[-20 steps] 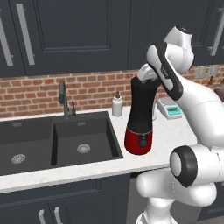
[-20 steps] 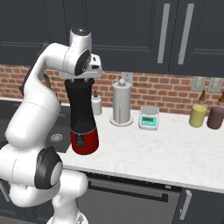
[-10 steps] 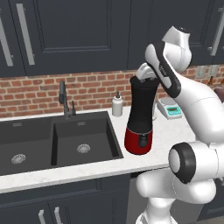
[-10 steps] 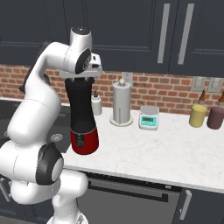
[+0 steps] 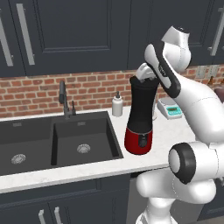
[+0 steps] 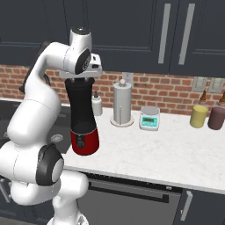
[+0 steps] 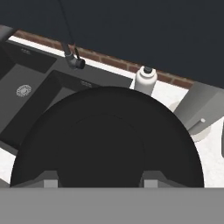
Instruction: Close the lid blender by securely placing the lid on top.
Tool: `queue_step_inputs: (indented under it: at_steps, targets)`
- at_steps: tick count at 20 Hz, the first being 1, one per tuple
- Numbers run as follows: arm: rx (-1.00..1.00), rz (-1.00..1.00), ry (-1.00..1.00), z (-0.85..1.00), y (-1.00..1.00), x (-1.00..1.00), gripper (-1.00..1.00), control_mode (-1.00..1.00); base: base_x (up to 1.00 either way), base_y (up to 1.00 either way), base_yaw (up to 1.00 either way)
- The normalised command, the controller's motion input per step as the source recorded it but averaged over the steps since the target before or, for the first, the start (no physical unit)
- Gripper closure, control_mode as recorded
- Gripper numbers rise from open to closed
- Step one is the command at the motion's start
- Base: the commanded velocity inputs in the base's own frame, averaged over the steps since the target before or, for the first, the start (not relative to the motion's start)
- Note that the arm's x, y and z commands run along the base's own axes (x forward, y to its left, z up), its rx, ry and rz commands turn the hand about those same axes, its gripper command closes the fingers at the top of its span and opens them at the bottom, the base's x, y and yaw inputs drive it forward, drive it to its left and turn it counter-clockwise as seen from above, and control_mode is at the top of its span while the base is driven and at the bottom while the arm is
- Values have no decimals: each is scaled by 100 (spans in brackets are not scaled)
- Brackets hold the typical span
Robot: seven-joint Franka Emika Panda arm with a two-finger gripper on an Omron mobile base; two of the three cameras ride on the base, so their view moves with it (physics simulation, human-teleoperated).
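The blender [image 6: 83,118] stands on the surface [image 6: 154,149], just right of the sink [image 5: 57,140]. Behind it sits the bottle [image 6: 96,104], then the towel roll [image 6: 122,104] and the scale [image 6: 149,117] further right. The lid [image 7: 107,140] sits atop the blender.

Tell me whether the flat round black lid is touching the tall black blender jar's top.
Cannot tell. In the left base view the gripper hides the jar rim; the hand view shows the lid but not its seam.

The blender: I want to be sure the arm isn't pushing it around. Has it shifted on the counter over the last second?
No. In the left base view the blender stands as before, its red base the same way from the sink and the soap bottle.
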Motion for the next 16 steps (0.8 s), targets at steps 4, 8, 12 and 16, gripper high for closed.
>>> queue_step_inputs:
  at_steps: [4,8,12,16]
  targets:
    - [0,0,0,-2,0,-3,100,-100,0,0,0]
    - [0,0,0,0,0,-9,100,-100,0,0,0]
    - [0,0,0,0,0,-11,100,-100,0,0,0]
    - [0,0,0,0,0,-13,100,-100,0,0,0]
